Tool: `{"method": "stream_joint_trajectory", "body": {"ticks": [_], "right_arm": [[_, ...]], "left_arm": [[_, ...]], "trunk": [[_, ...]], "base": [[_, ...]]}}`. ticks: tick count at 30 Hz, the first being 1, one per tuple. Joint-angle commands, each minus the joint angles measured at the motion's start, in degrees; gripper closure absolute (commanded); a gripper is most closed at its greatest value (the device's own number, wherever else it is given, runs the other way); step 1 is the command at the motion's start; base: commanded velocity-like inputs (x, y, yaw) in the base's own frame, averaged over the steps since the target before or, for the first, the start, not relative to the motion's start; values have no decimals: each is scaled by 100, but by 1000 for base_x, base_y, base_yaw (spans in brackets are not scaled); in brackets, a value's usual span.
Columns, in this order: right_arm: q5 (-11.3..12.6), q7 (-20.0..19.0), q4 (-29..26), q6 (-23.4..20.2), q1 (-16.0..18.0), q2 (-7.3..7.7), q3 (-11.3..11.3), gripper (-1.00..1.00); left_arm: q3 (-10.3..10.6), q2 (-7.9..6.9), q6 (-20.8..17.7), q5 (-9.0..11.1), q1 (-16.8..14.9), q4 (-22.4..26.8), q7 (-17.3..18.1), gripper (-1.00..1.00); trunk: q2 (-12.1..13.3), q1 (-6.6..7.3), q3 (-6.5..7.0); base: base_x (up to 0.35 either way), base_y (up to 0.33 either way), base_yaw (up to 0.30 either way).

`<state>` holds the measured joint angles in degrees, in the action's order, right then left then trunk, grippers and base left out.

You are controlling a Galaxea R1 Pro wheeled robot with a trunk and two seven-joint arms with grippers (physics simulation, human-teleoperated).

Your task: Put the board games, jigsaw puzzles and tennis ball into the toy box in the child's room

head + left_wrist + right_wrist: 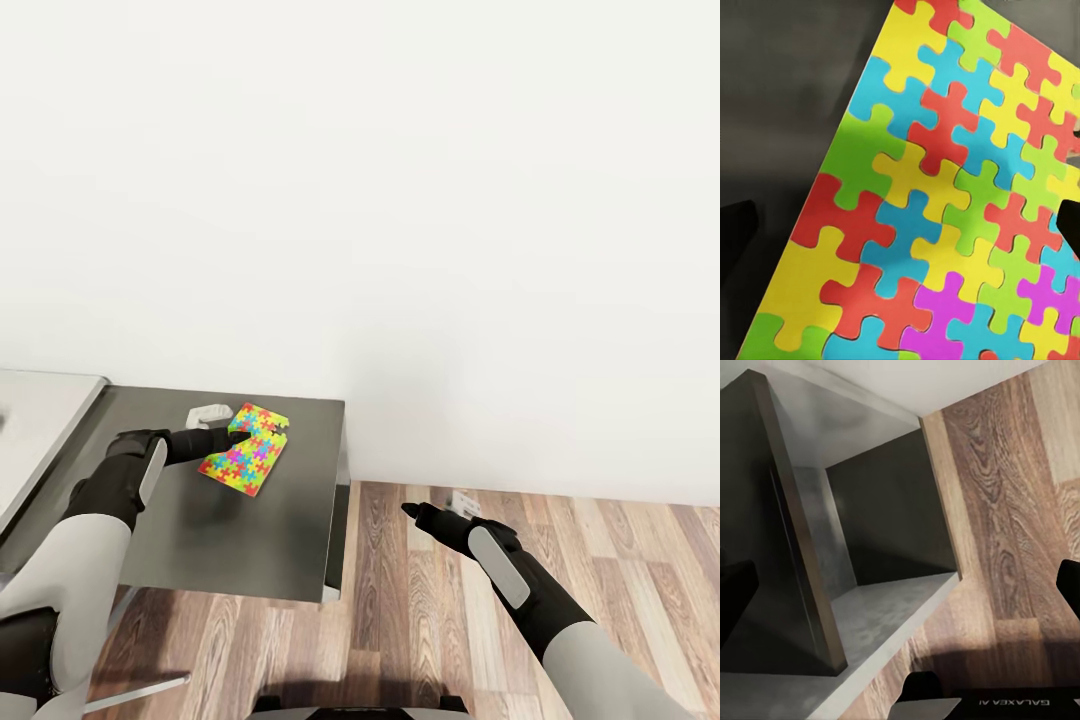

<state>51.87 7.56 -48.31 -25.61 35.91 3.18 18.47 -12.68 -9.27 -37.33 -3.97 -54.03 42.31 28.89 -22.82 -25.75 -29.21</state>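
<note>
One jigsaw puzzle, a flat board of yellow, red, green, blue and pink pieces, lies on a dark grey cabinet top. My left gripper reaches over the puzzle's near-left edge. In the left wrist view the puzzle lies close under the left gripper, whose fingertips stand wide apart, open. My right gripper hangs open over the wood floor, right of the cabinet. A strip of the pale table shows at the far left. The board games, tennis ball, toy box and bed are out of view.
The small white shape by the puzzle is part of my left gripper. A plain white wall rises behind. The right wrist view looks at the cabinet's dark side and the wood floor. The small pale shape over the floor is part of my right gripper.
</note>
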Motion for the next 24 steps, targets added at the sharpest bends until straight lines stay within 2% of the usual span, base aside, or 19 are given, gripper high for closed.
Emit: {"method": "stream_joint_trajectory", "body": {"ticks": [1,24], "right_arm": [[60,57,-12,-6,4,7,25,-100],[60,54,-13,-6,4,7,17,-100]], "left_arm": [[-23,4,-29,-42,-4,5,47,-100],[-15,53,-22,-42,-3,5,53,-100]], "trunk": [[-10,-3,-8],[-10,-3,47]], "base": [[0,0,0],[0,0,0]]}}
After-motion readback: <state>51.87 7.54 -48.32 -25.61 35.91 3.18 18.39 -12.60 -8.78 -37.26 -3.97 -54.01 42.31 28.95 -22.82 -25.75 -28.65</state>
